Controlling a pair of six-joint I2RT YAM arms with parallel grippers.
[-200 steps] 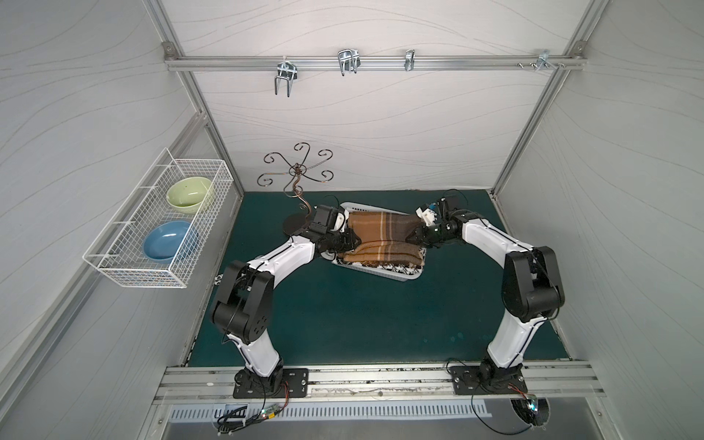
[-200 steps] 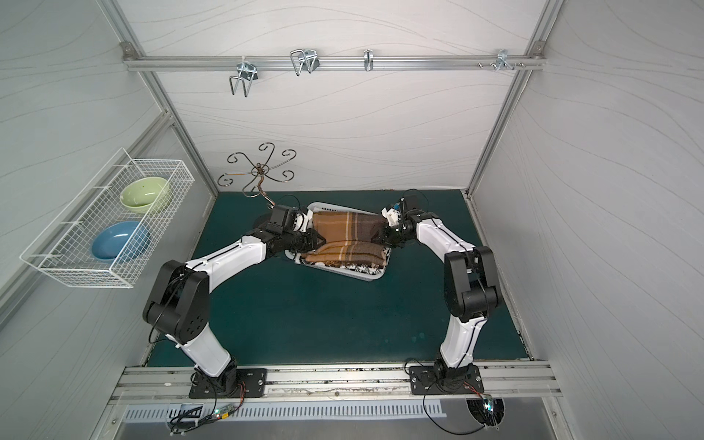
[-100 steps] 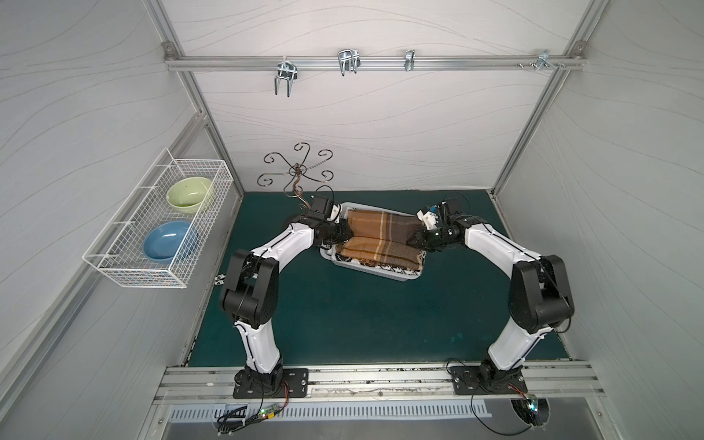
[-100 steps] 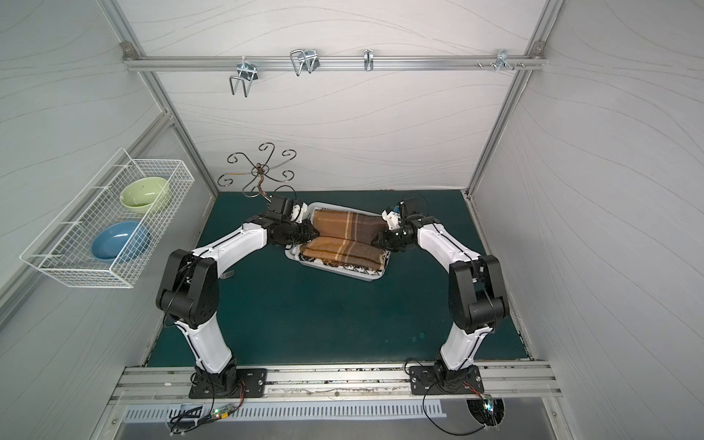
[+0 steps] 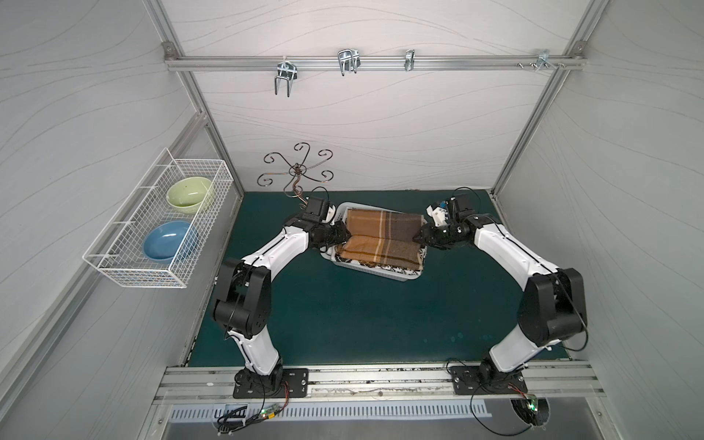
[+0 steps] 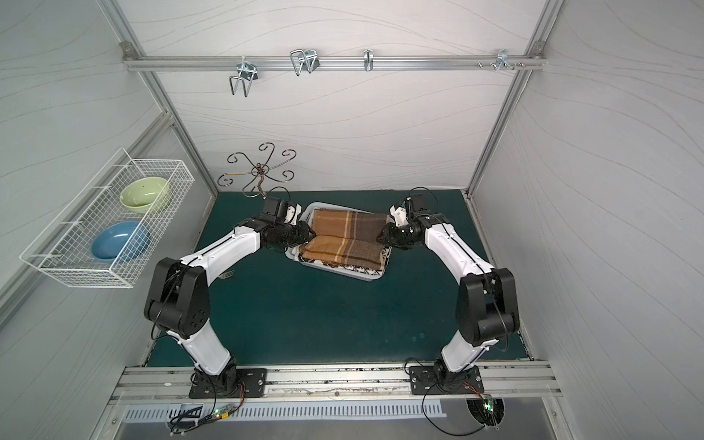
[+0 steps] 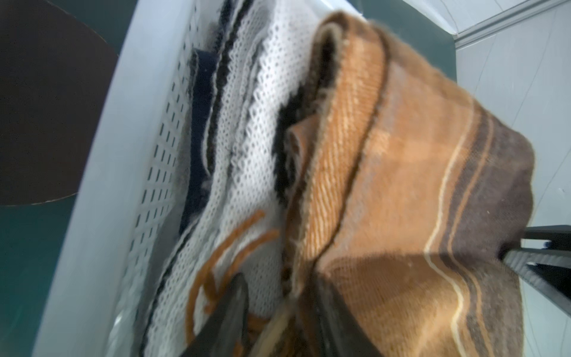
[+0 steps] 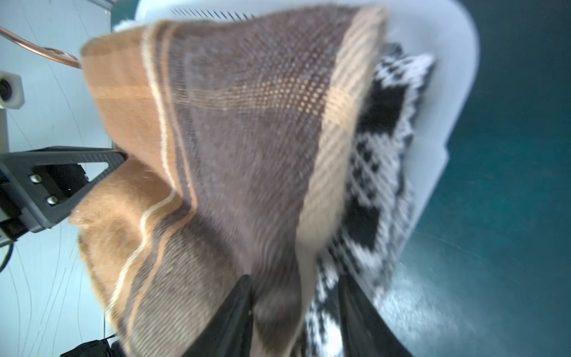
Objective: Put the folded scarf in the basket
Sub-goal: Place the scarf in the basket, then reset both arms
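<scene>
Back-centre on the dark green mat (image 5: 343, 324): the white perforated plastic basket (image 5: 404, 281) holds the folded brown-and-tan plaid scarf (image 5: 383, 238), which lies on top of a black-and-white knit cloth (image 5: 381, 269). The left gripper (image 5: 345, 240) is at one short end and the right gripper (image 5: 418, 239) at the other. Both sets of jaws are partly parted. The scarf edge sits loose between the fingers (image 7: 234, 312), not pinched.

The tabletop (image 5: 362, 324) is a dark green mat. The white basket (image 5: 404, 277) sits on it, upper middle in both top views. A curly wire stand (image 5: 296, 173) is just upper left of that. What looks like a small fork (image 6: 228, 273) lies left of centre in a top view.
</scene>
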